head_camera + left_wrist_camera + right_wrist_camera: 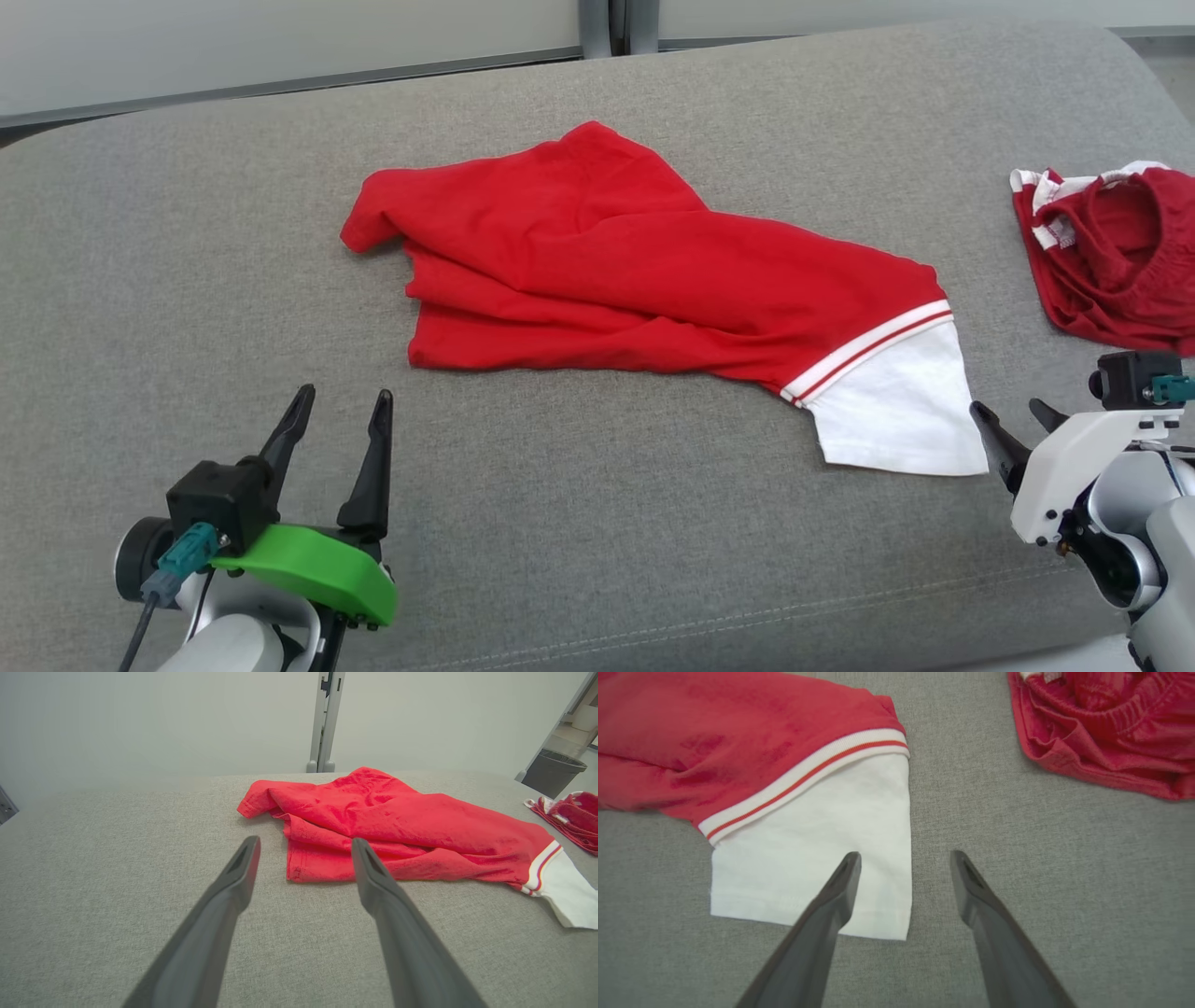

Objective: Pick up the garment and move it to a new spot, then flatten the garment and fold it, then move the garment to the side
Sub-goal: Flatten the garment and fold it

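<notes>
Right gripper [1006, 407] and left gripper [343, 394] both spread and empty, we judge the rumpled shirt [653, 271] needs flattening next, pinched at its corners.

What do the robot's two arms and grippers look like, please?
The left gripper has two long, dark, tapering jaws on a black block, a bright green bracket and a teal plug with a dark cable. The right gripper has the same dark jaws, but a white bracket; its black camera block also carries a teal connector. The left forearm and right forearm are pale.
</notes>
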`<state>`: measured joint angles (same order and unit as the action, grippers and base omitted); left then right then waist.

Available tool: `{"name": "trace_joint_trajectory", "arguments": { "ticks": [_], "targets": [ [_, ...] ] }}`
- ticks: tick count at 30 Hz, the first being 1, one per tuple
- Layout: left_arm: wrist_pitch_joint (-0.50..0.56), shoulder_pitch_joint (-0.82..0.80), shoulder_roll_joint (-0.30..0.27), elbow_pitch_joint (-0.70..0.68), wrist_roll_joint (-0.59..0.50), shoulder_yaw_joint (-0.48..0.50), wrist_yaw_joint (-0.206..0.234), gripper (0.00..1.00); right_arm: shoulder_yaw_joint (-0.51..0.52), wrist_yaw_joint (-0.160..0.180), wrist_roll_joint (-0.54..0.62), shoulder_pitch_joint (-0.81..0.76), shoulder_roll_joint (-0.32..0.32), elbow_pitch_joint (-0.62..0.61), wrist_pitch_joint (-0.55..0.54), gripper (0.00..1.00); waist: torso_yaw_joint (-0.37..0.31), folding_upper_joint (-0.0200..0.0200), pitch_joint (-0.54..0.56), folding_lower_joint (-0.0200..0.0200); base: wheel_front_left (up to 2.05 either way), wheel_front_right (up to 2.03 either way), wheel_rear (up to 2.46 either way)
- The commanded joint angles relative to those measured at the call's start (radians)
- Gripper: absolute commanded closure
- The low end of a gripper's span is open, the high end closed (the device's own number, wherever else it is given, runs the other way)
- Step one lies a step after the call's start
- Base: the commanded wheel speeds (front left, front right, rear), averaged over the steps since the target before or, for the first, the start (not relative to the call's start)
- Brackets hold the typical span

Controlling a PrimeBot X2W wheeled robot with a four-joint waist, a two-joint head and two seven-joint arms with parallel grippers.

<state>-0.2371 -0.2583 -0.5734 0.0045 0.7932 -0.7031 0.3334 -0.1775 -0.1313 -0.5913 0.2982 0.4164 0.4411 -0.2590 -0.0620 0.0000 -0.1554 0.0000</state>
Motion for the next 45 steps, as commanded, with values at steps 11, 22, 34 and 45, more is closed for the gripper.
{"name": "trace_joint_trajectory", "arguments": {
  "ticks": [11, 22, 34, 45],
  "targets": [
    [-0.01, 0.058, 0.044, 0.011, 0.034, 0.003, 0.013, 0.0, 0.061, 0.001, 0.052, -0.092, -0.003, -0.165, 0.124, 0.0, -0.043, 0.0, 0.045, 0.0, 0.0, 0.0, 0.0],
    [-0.028, 0.16, 0.07, -0.013, 0.025, 0.079, 0.046, 0.0, 0.086, 0.001, 0.223, -0.161, -0.1, -0.375, 0.222, 0.0, -0.03, 0.0, 0.119, 0.0, 0.0, 0.0, 0.0],
    [-0.028, 0.272, 0.05, -0.02, 0.007, 0.189, 0.027, 0.0, 0.126, 0.001, 0.359, -0.246, -0.241, -0.437, 0.283, 0.0, 0.043, 0.0, 0.187, 0.0, 0.0, 0.0, 0.0],
    [-0.028, 0.378, 0.079, -0.041, -0.031, 0.277, -0.008, 0.0, 0.097, 0.001, 0.413, -0.275, -0.296, -0.395, 0.306, 0.0, 0.067, 0.0, 0.223, 0.0, 0.0, 0.0, 0.0]
  ]
}}
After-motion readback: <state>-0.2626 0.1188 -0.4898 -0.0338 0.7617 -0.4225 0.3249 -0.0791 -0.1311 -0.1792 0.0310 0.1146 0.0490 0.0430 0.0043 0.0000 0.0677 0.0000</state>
